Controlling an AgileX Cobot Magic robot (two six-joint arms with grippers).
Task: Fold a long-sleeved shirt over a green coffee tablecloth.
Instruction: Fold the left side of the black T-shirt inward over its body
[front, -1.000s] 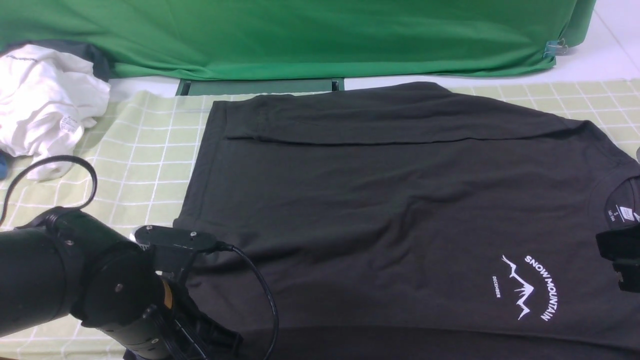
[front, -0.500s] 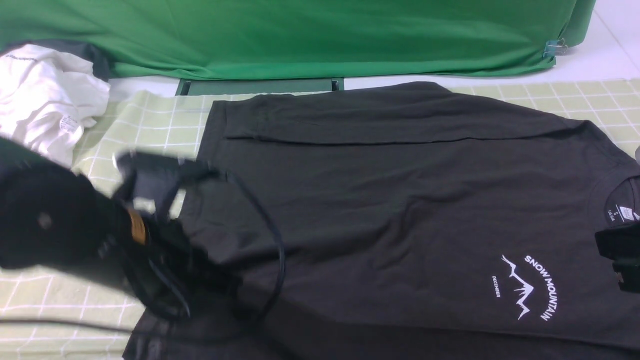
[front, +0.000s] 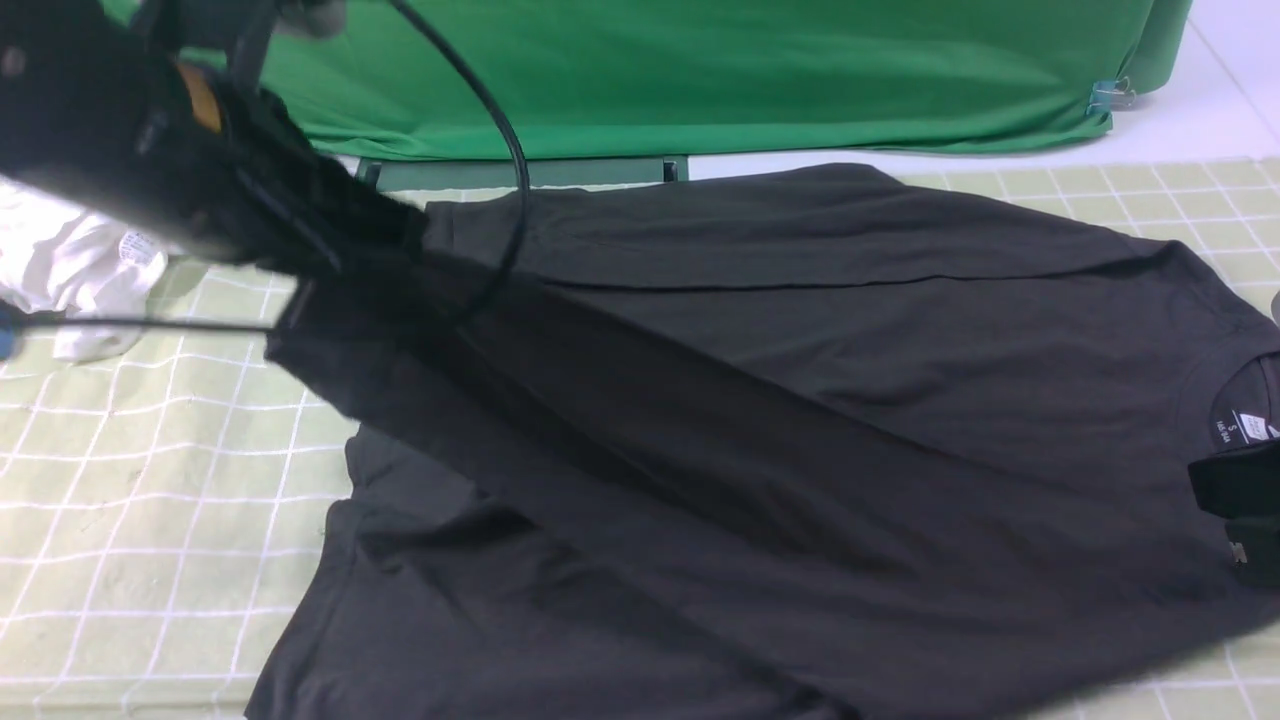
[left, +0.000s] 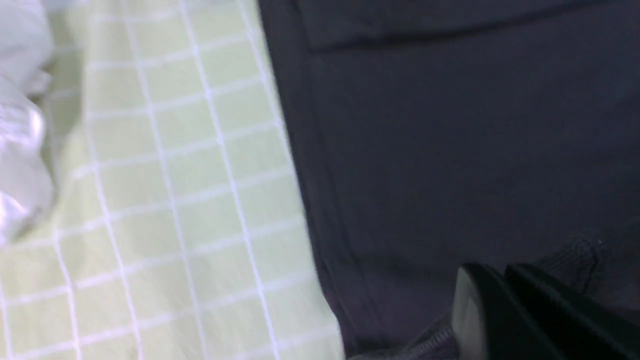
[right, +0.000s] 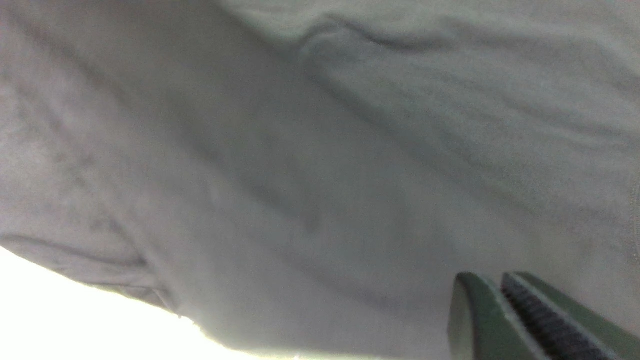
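Pale green checked tablecloth (front: 150, 500) was spread wide under everything. Black shirt (front: 800, 400) was laid across it, collar toward the right and far edge folded in. The end of its near sleeve was held up off the cloth, pulled taut toward the far left. Plain green fabric (front: 700, 70) was hung behind. White garment (front: 90, 280) was bunched at far left. Left gripper (left: 500, 280) was seen with jaws pressed together, clamped on the raised sleeve end. Right gripper (right: 495, 285) was seen above the shirt by the collar, jaws nearly together, thin slit only; whether fabric was pinched could not be told.
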